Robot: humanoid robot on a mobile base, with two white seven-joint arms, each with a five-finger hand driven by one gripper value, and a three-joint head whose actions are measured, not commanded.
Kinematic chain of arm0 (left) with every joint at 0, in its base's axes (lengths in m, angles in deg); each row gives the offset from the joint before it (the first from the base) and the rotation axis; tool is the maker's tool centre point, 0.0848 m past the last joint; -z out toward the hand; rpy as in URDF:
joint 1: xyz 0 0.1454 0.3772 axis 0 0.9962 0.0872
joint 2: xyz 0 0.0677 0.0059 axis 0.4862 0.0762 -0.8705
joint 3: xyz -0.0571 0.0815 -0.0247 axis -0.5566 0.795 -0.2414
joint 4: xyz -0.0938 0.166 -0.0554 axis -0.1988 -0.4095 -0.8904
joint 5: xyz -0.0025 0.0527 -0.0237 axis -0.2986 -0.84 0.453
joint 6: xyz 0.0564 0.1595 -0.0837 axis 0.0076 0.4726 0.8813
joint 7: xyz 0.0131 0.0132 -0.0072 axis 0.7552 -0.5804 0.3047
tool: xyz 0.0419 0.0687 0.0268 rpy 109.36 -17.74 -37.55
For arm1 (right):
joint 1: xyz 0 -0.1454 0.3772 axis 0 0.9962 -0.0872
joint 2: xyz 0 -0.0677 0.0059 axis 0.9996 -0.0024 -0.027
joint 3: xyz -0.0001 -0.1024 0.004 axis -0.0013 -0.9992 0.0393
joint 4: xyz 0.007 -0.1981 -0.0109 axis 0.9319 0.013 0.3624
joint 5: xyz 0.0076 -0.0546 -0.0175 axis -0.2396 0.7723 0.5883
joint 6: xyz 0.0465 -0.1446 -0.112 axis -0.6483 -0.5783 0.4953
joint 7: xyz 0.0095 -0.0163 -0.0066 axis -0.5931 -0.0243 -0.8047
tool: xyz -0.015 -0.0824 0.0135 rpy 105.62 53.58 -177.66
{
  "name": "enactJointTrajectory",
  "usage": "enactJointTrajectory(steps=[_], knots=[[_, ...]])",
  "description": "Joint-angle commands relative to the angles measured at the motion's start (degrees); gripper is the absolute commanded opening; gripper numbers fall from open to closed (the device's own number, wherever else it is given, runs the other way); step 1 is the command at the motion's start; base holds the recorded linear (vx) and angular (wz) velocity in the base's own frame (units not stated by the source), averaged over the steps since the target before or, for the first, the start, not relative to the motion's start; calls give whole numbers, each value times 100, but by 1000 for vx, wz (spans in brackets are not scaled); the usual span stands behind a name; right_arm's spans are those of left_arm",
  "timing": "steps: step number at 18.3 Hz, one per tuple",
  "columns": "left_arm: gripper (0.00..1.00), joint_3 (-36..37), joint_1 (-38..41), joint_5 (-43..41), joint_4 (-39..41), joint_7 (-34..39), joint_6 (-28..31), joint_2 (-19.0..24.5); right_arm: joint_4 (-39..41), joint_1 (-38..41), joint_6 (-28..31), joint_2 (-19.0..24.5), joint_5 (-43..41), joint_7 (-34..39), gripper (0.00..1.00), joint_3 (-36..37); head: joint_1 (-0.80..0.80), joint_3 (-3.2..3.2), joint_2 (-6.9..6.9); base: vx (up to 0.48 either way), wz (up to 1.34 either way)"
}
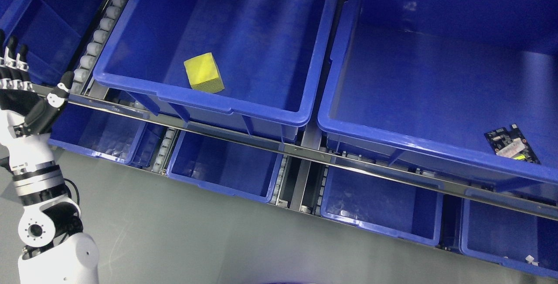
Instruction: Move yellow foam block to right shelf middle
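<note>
My left hand [22,88] rises at the far left edge of the head view, its black fingers [13,64] straight and relaxed, spread a little and holding nothing, the thumb sticking out toward the metal shelf rail [183,123]. My white forearm [39,179] climbs from the lower left corner. My right hand does not show.

The yellow foam block [203,73] lies inside the large blue plastic bin [270,114] on the upper shelf level, on the bin's floor close to its near wall and left of the bin's middle (one corner tips toward the near rim). It is well apart from my hand.

Just beside that bin on the right sits a second large blue plastic bin [392,144], and in its near right corner lies a small dark circuit board [511,143] with a pale part on top.

Under the rail, smaller blue bins [222,188] stand in a row on the lower level above the grey floor [174,240]. A strip of white rollers [102,25] runs up beside the first bin's left wall.
</note>
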Motion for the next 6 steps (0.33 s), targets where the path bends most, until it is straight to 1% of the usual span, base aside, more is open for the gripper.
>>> enactJointTrajectory(steps=[1,3,6], knots=[[100,243,267,16,-26,89,103,84,100,114,-3,-100,0,-4,100,0,0,0,0,9,92],[100,418,346,16,-44,142,164,84,100,114,-3,-100,0,-4,100,0,0,0,0,20,116],[100,454,373,16,-53,238,164,84,100,105,6,-100,0,-4,100,0,0,0,0,22,96]])
